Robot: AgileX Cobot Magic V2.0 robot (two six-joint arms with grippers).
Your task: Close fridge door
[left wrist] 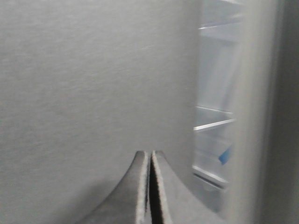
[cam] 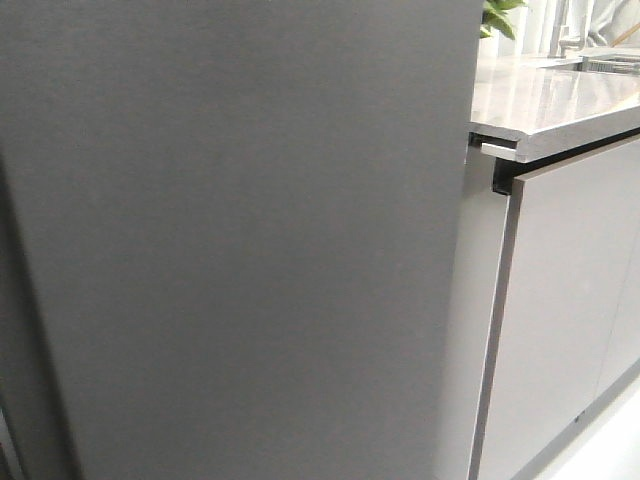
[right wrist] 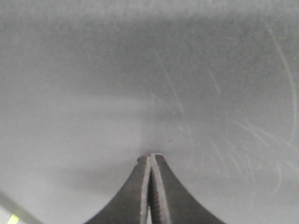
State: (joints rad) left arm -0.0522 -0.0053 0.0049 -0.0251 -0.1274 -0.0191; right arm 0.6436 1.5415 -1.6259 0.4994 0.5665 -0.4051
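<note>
The fridge door (cam: pixel 240 230) is a tall matte dark grey panel that fills most of the front view. In the left wrist view its outer face (left wrist: pixel 93 79) is close in front of my left gripper (left wrist: pixel 150 153), which is shut and empty. Past the door's edge the white fridge inside (left wrist: pixel 215 121) shows shelves and a blue tape strip (left wrist: pixel 225 154), so the door stands ajar. My right gripper (right wrist: pixel 152 156) is shut and empty, its tips at or touching the grey door face (right wrist: pixel 149 84). Neither gripper shows in the front view.
Pale-grey handleless cabinet fronts (cam: pixel 570 320) stand right of the door under a stone countertop (cam: pixel 550 100). A green plant (cam: pixel 498 15) and a sink edge (cam: pixel 610 60) are at the back right. White floor (cam: pixel 615 445) shows at the lower right.
</note>
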